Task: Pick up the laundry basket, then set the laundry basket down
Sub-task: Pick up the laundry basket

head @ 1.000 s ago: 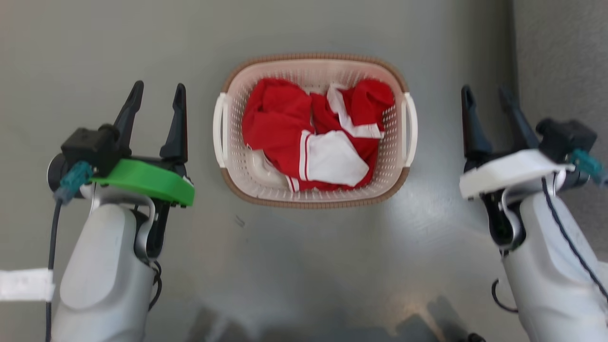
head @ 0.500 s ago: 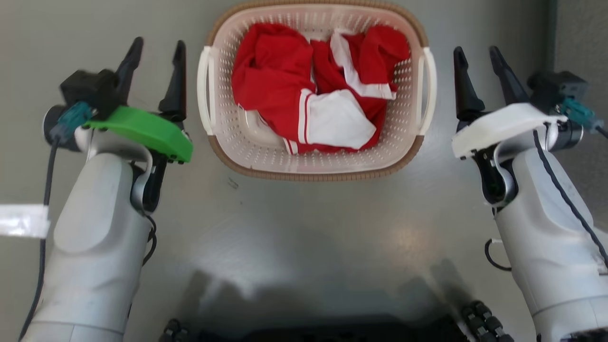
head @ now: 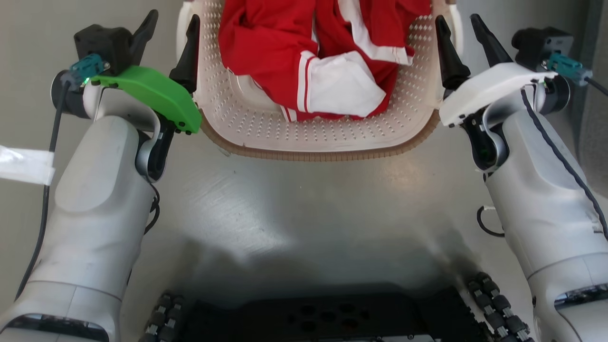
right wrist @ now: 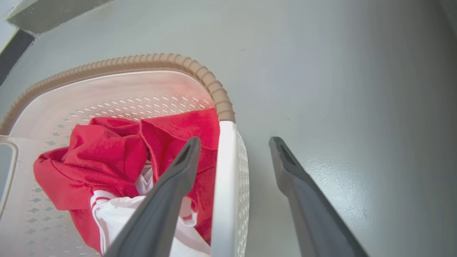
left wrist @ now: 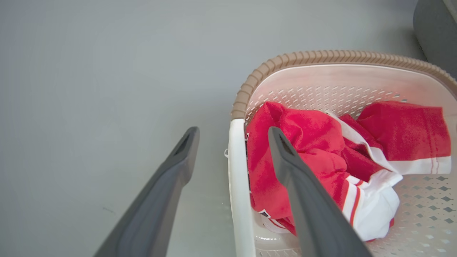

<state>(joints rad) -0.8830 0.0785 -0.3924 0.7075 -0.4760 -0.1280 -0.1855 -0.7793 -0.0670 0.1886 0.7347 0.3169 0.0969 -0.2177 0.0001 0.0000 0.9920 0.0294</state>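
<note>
Laundry basket point(head: 313, 153) sits on grey floor point(head: 304, 209), red-and-white clothes point(head: 285, 52) inside. Left gripper point(head: 172, 28) spread, straddling the left handle point(left wrist: 237, 178); right gripper point(head: 457, 29) likewise over the right handle point(right wrist: 223, 185) (neither pinching yet).

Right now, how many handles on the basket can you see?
2. The left handle of the basket sits inside the open left tool. The right handle sits inside the open right tool. Neither is clamped.
</note>
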